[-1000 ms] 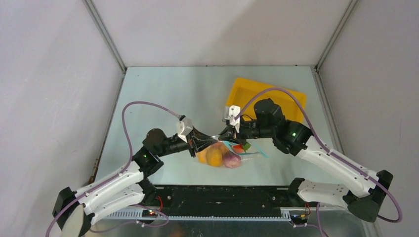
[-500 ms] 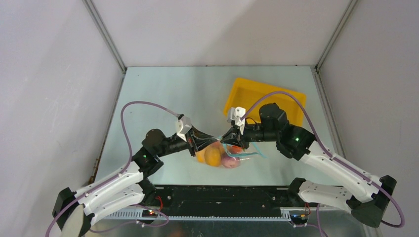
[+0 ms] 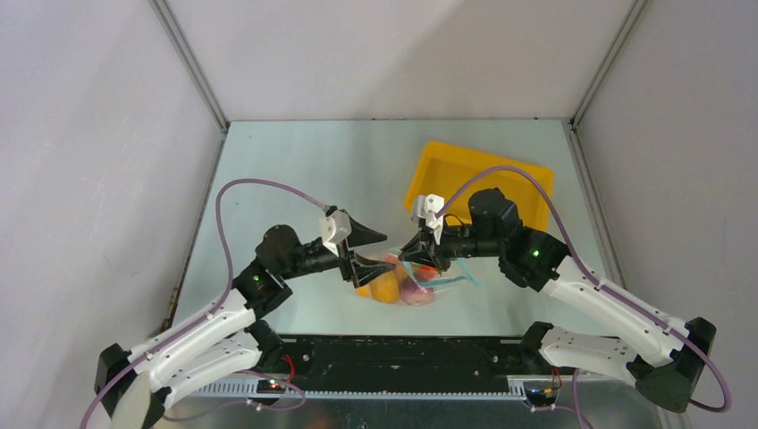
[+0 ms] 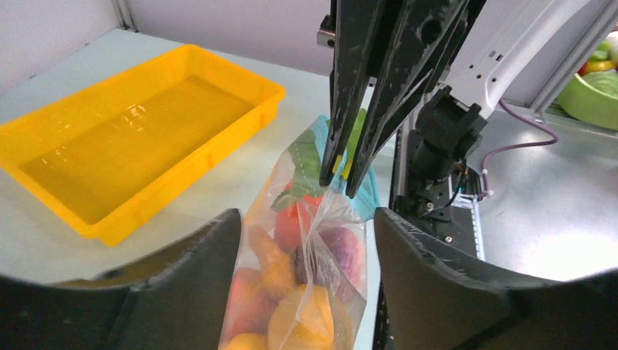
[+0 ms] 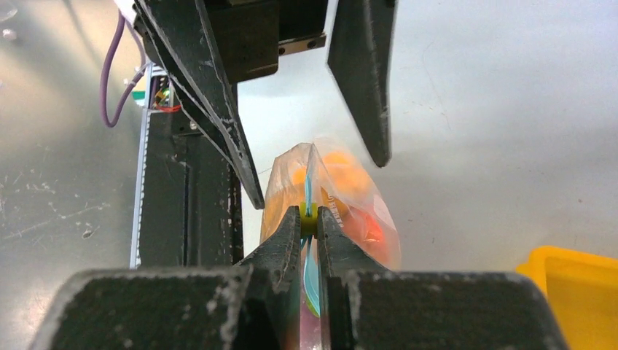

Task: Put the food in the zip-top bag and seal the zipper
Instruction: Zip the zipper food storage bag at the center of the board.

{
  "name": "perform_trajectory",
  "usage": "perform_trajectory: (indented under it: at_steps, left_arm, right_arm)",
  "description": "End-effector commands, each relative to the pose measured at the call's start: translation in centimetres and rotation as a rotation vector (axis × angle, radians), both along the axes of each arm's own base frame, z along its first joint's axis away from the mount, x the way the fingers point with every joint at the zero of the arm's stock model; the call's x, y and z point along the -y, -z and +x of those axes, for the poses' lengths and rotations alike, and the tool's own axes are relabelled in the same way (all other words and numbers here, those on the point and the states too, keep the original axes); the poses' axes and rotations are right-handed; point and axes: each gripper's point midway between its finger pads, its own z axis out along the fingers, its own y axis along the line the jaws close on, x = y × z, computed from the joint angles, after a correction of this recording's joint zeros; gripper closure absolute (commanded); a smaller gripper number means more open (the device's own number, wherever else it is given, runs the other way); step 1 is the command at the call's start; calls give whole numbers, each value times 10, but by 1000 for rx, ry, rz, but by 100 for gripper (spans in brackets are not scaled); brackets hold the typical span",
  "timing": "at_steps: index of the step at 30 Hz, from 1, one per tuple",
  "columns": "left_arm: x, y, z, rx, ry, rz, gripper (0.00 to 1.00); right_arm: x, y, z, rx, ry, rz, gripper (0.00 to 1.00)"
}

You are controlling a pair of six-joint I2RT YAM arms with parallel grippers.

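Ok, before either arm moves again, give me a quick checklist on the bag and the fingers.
1. Right fingers shut on the zipper: ok.
2. Left fingers open, standing on either side of the zip-top bag without touching it: ok.
3. Food inside the bag: ok.
4. Zipper sealed along its whole length: cannot tell.
5. Bag's bottom resting on the table: cannot tell.
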Motion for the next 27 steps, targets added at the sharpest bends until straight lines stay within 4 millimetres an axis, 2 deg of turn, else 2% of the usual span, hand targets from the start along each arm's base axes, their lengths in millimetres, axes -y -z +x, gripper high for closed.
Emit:
perform_trajectory:
  at_steps: [1,4,8,11,13,14,16,17,21,24,27]
  left_arm:
    - [-2,-17,3,90,1,40,20]
    - [0,-15,4,96,19,71,18]
    - [7,-16,4,113,62,92,29]
    - [11,-17,3,119,94,105,41]
    - [12,-17,2,125,109,109,55]
    - [13,-17,0,134,120,109,68]
    - [12,-18,-3,146,132,98,76]
    - [13,-21,-4,156,137,84,76]
    - [10,-25,-8,165,137,53,52]
    - [10,-29,-11,179,148,41,50]
    - [11,-29,-13,185,163,46,55]
  right_arm:
    - [-2,-17,-7,71,-79,13,94]
    - [-1,-18,-7,108,-108,-2,94]
    - [-1,-23,-8,122,-144,-14,94]
    - [-3,-25,-8,118,-162,-24,94]
    - [-3,-24,-6,115,-161,-35,94]
    - [-3,-23,-6,116,-160,-38,94]
    - [-2,-22,-5,114,-157,-43,94]
    - [-2,-22,-6,114,-160,-43,94]
    - [-3,-20,-5,105,-160,-51,94]
    - [-4,-20,-4,103,-163,-52,94]
    - [-6,-25,-3,109,-166,-39,94]
